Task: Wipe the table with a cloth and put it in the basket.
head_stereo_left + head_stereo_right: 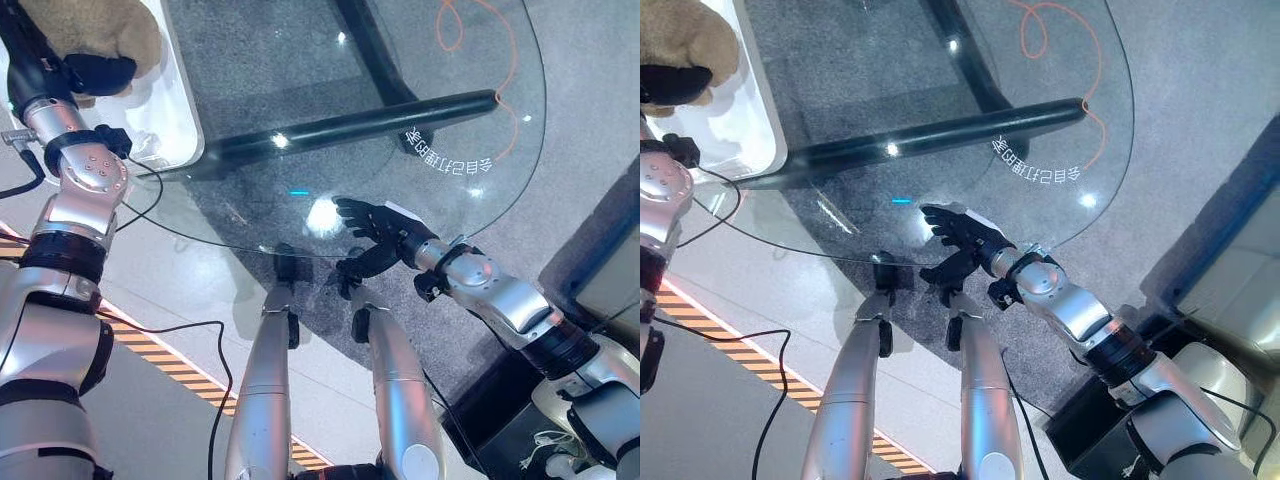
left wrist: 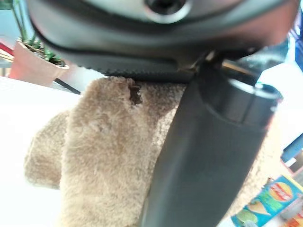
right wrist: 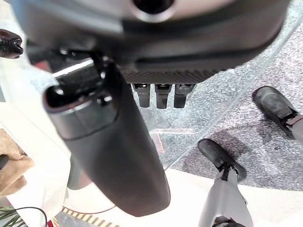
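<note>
A round glass table on a dark metal base takes up most of the scene, with grey speckled floor visible through its top. An orange cord loops inside the table's far right edge.

A white basket with rounded corners sits at the table's far left edge. Above it hangs a tan, fluffy cloth, bunched up in the left hand.

The left hand reaches over the basket and grips the cloth. Its fingers curl around the fabric, and the left wrist view shows the dark thumb pressed across the cloth's pile.

The right hand lies at the table's near edge, towards the right, well apart from the basket. Its fingers are straight and spread, flat over the glass, holding nothing. The right wrist view shows its fingertips side by side above the glass.
</note>
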You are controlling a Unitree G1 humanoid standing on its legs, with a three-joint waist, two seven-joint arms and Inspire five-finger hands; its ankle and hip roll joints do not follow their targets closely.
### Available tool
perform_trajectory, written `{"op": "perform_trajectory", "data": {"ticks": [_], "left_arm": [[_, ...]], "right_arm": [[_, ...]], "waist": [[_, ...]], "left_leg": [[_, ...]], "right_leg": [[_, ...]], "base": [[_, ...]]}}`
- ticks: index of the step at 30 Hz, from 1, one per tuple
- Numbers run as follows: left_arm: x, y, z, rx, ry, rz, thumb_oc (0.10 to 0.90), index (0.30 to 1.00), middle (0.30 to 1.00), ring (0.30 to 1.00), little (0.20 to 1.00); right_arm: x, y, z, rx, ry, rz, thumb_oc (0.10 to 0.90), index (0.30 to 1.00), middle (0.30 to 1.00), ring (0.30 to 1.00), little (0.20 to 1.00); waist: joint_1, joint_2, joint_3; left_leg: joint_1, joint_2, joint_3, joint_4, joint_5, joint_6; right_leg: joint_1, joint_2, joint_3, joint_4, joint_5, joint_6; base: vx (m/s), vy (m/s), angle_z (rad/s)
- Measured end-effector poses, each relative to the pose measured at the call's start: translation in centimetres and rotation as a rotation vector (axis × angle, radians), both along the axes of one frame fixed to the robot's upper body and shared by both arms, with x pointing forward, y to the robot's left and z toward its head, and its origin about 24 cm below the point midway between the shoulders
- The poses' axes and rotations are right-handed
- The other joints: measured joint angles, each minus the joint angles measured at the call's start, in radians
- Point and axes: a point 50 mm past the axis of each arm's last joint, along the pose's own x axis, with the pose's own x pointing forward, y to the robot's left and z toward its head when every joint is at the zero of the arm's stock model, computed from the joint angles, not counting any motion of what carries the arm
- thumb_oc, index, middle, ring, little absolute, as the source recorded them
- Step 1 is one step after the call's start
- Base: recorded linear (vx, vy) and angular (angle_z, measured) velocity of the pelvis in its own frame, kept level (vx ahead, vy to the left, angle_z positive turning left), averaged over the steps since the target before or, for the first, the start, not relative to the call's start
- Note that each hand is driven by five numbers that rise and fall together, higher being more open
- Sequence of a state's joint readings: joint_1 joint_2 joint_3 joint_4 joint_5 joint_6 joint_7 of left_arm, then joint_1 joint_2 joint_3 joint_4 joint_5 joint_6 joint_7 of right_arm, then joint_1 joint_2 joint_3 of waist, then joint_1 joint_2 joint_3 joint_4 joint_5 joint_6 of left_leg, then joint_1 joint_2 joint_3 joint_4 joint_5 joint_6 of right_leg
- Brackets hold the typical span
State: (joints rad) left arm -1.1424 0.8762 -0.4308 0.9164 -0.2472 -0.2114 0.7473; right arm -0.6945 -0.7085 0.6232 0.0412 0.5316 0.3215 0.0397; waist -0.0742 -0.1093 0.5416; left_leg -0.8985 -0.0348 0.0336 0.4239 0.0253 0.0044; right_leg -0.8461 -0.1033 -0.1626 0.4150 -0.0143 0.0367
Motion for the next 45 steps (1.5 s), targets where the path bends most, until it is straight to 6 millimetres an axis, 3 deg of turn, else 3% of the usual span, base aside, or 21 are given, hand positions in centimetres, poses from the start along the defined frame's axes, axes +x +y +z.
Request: {"op": "perform_trajectory", "data": {"ticks": [5, 6, 7, 8, 17, 24, 37, 45], "left_arm": [[0.2, 0.5, 0.5, -0.006, 0.034, 0.024, 0.1, 0.3, 0.3, 0.3, 0.2], [0.4, 0.4, 0.8, -0.002, 0.051, 0.013, 0.3, 0.472, 0.472, 0.472, 0.4], [0.5, 0.4, 0.9, 0.001, 0.066, 0.007, 0.353, 0.516, 0.516, 0.516, 0.453], [0.5, 0.5, 0.8, 0.002, 0.085, 0.001, 0.8, 0.9, 0.9, 0.9, 0.9], [0.8, 2.2, -0.9, -0.098, 0.214, 0.016, 0.8, 0.9, 0.9, 0.9, 0.9], [0.6, 2.6, -0.9, -0.101, 0.228, 0.01, 0.8, 0.9, 0.9, 0.9, 0.9], [-0.8, 4.1, -0.8, -0.061, 0.202, 0.017, 0.8, 0.9, 0.9, 0.9, 0.9], [-1.6, 5.3, -3.5, -0.073, 0.271, 0.0, 0.8, 0.9, 0.9, 0.9, 0.9]], "right_arm": [[0.1, 0.0, -0.3, 0.009, -0.001, 0.003, 0.8, 0.9, 0.9, 0.9, 0.9], [0.1, 0.0, -0.4, 0.013, 0.002, 0.005, 0.8, 0.9, 0.9, 0.9, 0.9], [0.1, 0.1, -0.4, 0.016, 0.004, 0.008, 0.8, 0.9, 0.9, 0.9, 0.9], [0.0, 0.1, -0.4, 0.021, 0.004, 0.01, 0.8, 0.9, 0.9, 0.9, 0.9], [0.0, 0.4, -0.2, 0.039, -0.016, 0.024, 0.8, 0.9, 0.9, 0.9, 0.9], [-0.2, 0.3, -0.6, 0.039, -0.003, 0.024, 0.8, 0.9, 0.9, 0.9, 0.9], [-1.4, 0.5, -3.5, 0.073, 0.087, 0.02, 0.8, 0.9, 0.9, 0.9, 0.9], [-1.9, 0.6, -4.3, 0.068, 0.096, 0.017, 0.8, 0.9, 0.9, 0.9, 0.9]], "waist": [[-0.013, -0.016, -0.001], [-0.014, -0.027, -0.001], [-0.016, -0.03, -0.002], [-0.019, -0.031, -0.003], [-0.023, -0.032, -0.004], [-0.026, -0.033, -0.004], [-0.008, -0.034, -0.005], [0.032, -0.033, -0.004]], "left_leg": [[-0.03, 0.006, -0.014, 0.037, -0.016, 0.002], [-0.039, 0.007, -0.015, 0.048, -0.017, 0.001], [-0.046, 0.007, -0.015, 0.052, -0.017, 0.002], [-0.049, 0.006, -0.016, 0.054, -0.018, 0.002], [-0.049, 0.006, -0.023, 0.054, -0.02, 0.005], [-0.028, 0.006, -0.027, 0.063, -0.02, 0.005], [0.111, 0.005, -0.023, -0.004, -0.018, 0.002], [0.248, 0.004, -0.019, -0.063, -0.013, -0.005]], "right_leg": [[-0.005, 0.008, -0.016, 0.0, 0.003, 0.001], [-0.011, 0.009, -0.018, 0.0, 0.005, 0.001], [-0.013, 0.009, -0.021, -0.001, 0.005, 0.001], [-0.013, 0.009, -0.024, -0.002, 0.006, 0.001], [-0.009, 0.009, -0.025, -0.002, 0.007, 0.003], [0.016, 0.011, -0.026, -0.002, 0.012, 0.003], [0.146, 0.012, -0.024, -0.056, 0.016, 0.004], [0.274, 0.008, -0.025, -0.108, 0.017, 0.005]], "base": [[0.0, -0.015, 0.0], [0.0, 0.0, 0.0], [0.0, -0.019, 0.04], [0.0, 0.0, 0.0], [-0.01, -0.034, 0.0], [-0.02, -0.025, 0.01], [-0.03, -0.033, 0.0], [-0.03, -0.069, 0.01]]}}
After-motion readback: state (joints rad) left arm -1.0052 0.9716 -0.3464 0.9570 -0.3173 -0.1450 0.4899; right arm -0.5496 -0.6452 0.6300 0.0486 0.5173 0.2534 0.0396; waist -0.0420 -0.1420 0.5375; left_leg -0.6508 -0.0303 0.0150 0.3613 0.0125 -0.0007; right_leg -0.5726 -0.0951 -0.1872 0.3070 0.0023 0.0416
